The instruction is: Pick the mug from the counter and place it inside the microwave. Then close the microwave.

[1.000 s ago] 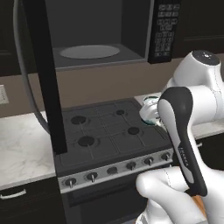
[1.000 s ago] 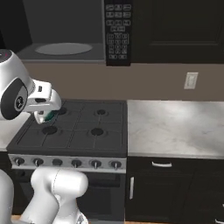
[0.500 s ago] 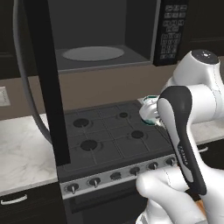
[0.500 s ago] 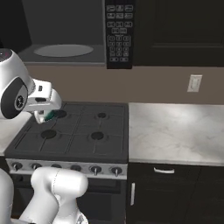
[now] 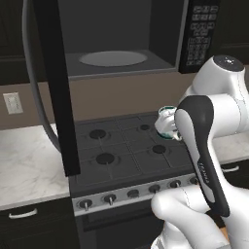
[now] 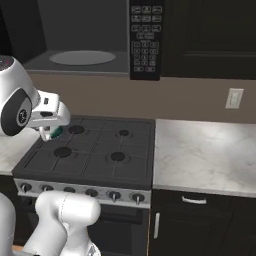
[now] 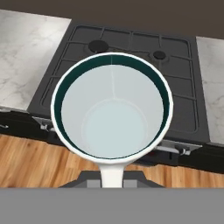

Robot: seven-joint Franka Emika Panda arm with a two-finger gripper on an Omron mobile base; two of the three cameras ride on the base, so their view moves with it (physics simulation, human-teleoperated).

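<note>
The jaws are clamped on the mug (image 7: pixel 113 109), holding it in the air above the right side of the black stovetop (image 5: pixel 126 148), below the microwave (image 5: pixel 121 44) whose door (image 5: pixel 56 82) stands swung wide open, marbled tabletop (image 6: pixel 205 150) on either side.

A: You get flat, even rendered light, moderately dim. No glare on the surface (image 6: pixel 205 150).
B: Shadows?
A: Soft ones, inside the microwave (image 5: pixel 121 44) cavity. You see slight softness in both base views; hand view sharp, no edge distortion.
</note>
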